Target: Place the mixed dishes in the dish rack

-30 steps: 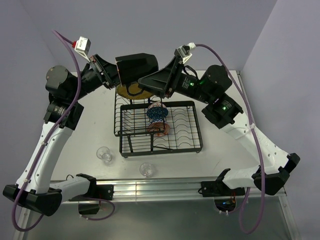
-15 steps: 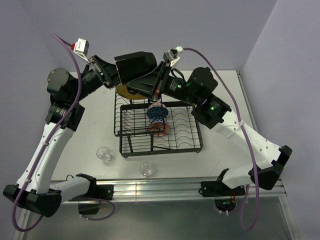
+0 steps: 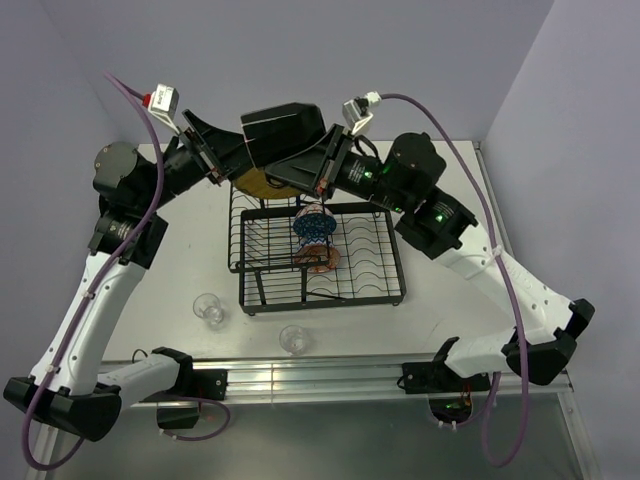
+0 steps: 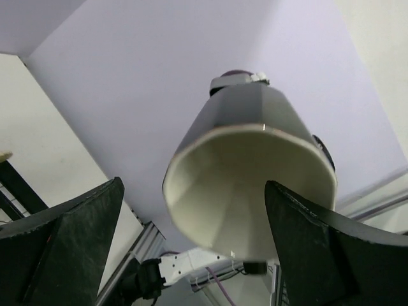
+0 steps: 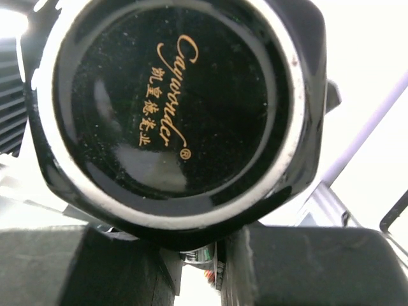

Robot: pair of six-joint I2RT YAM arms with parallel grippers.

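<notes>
A black mug [image 3: 284, 128] with a cream inside hangs above the back of the dish rack [image 3: 372, 282]. My right gripper [image 3: 306, 166] is shut on it from below; the right wrist view shows the mug's lettered base [image 5: 172, 108] just above the gripper [image 5: 201, 268]. My left gripper [image 3: 231, 150] stands open, and in the left wrist view the mug [image 4: 248, 166] floats between its spread fingers [image 4: 70, 242], touching neither. A blue patterned bowl [image 3: 314, 225] and an orange-red bowl [image 3: 322, 258] stand in the rack. The yellow plate [image 3: 262, 183] lies on the rack's raised back section.
Two clear glass cups [image 3: 209, 308] [image 3: 293, 339] stand on the white table near the front edge, left of centre. Both arms arch over the rack's raised back section [image 3: 262, 235]. The side walls stand close to the table's left and right edges.
My left gripper has opened and let go of the mug. The right gripper closed on it about half a second ago and now carries it alone, shifted slightly right.
</notes>
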